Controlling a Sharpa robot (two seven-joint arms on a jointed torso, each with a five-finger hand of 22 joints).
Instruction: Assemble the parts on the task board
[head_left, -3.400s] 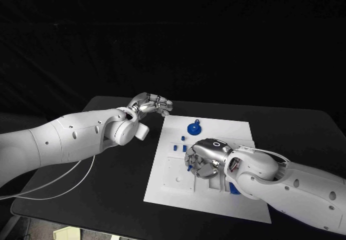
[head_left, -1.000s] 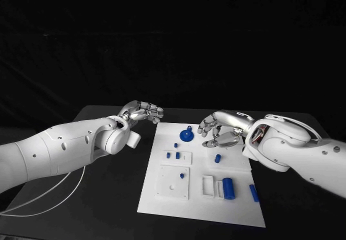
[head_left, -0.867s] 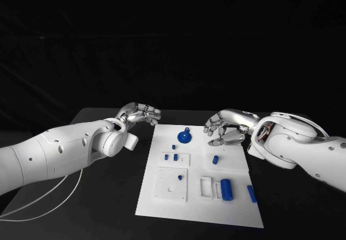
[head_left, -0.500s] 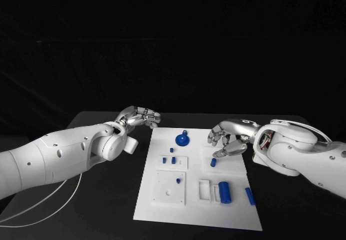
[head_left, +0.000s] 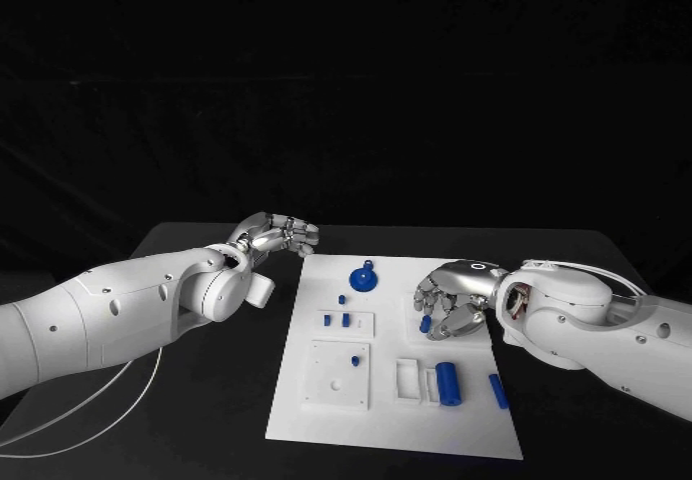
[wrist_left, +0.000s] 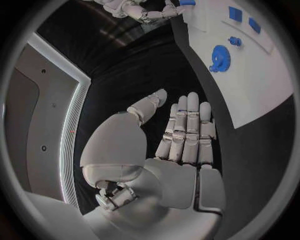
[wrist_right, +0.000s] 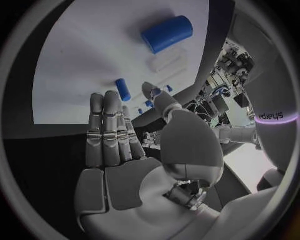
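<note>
My right hand hovers, fingers spread and holding nothing, over the right edge of the flat white task board, poised above a small blue cylindrical peg lying loose there, which I judge to be my next pick. My left hand holds nothing, its fingers straight and pressed together, and it is parked off the board's far left corner, probably to keep the work area free. Some other blue parts lie unassembled: a round blue gear near the far edge and a large blue cylinder beside a white socket block towards the near right corner.
</note>
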